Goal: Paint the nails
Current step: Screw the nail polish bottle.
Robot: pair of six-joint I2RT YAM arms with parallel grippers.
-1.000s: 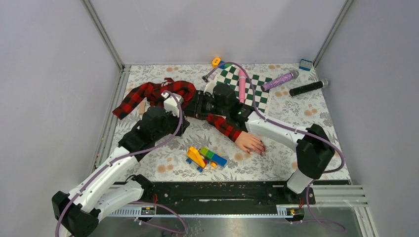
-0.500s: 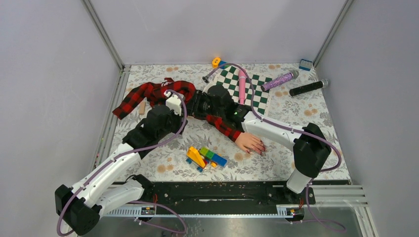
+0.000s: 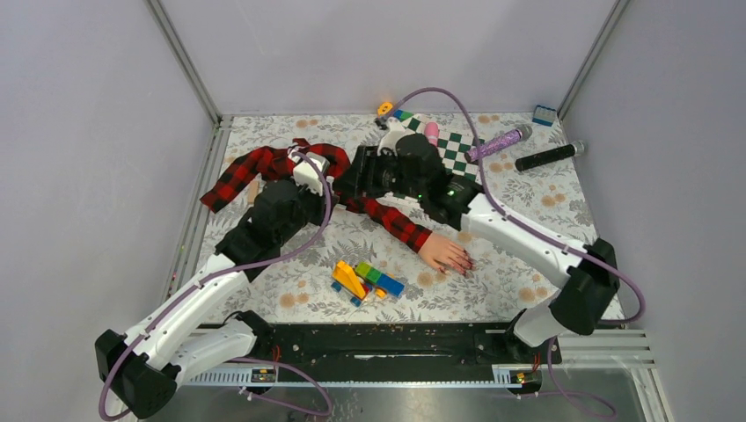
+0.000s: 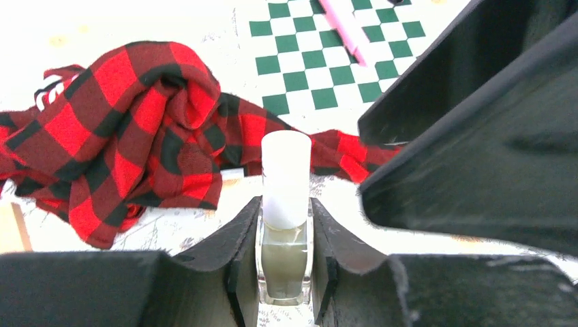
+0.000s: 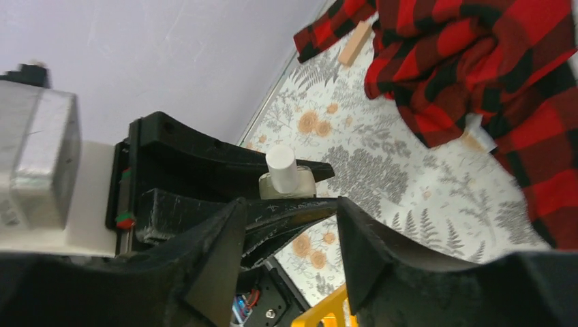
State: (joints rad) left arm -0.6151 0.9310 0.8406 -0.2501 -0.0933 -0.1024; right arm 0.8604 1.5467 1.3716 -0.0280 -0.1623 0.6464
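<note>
Floral-print tabletop (image 3: 528, 202) carried the left gripper (image 4: 285, 228) pinching a pale nail-polish bottle (image 4: 285, 255) beside the crumpled plaid shirt (image 3: 273, 163), the right gripper (image 5: 290, 204) spread-jawed over that shirt, and dark-red nails (image 3: 464, 264) on the mannequin hand (image 3: 444, 253) at its cuff.

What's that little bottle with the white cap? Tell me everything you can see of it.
The bottle is small and made of clear glass, with flat sides. It holds a pale greyish-green liquid, and a tall white cylindrical cap is on it. It stands upright, clamped at its glass body between the two black fingers of the left gripper, in front of the red-black plaid sleeve.
</note>
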